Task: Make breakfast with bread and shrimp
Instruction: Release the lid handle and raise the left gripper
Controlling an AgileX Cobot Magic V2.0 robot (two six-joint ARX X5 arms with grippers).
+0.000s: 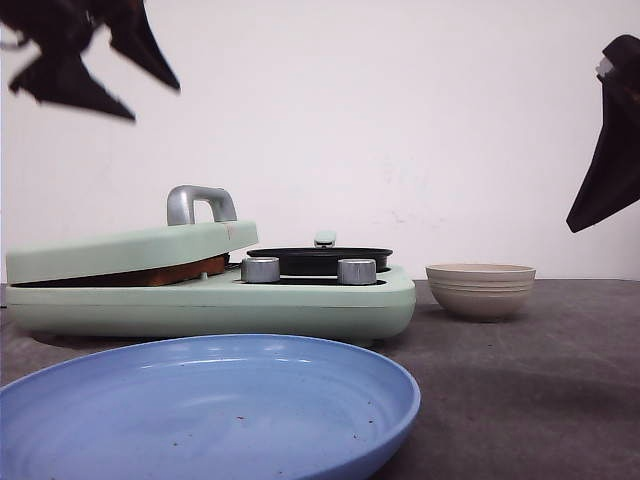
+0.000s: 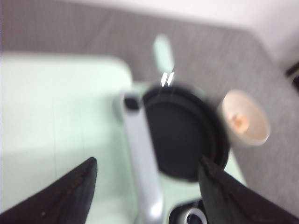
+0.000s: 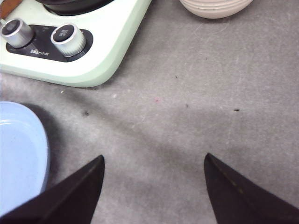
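Left gripper [image 2: 147, 186]: hung high over the mint-green breakfast maker [image 1: 300, 300], fingers spread wide, nothing between them.
Right gripper [image 3: 154, 186]: hung over bare grey table [image 3: 196, 93], near the appliance's front corner, fingers wide apart and empty.
Bread [image 1: 170, 272]: only a brown crust edge showed, under the sandwich-press lid [image 1: 130, 250], which sat nearly closed on the appliance's left half. Slice count could not be told.
Shrimp [image 2: 239, 122]: a blurred orange-pink patch inside the beige bowl [image 1: 481, 288]; in the front view the bowl's wall hid its contents.
Lid handle [image 2: 142, 163]: silver bar, directly below the left gripper and between its two fingers in the left wrist view; its long axis ran roughly across the line joining the fingertips.
Black pan [image 1: 320, 260]: on the appliance's right half, beside the handle, looked empty.
Knobs [image 3: 67, 39]: two, on the front panel.
Blue plate [image 1: 200, 420]: nearest the camera, empty but for specks.
Key relation: bread lay straight beneath the left gripper, under the lid; bowl lay past the appliance's right end, on the right arm's side.
Nearer arm, judged: left for handle and bread, right for shrimp.
Likely next need: a descent onto the handle, fingers straddling the bar.
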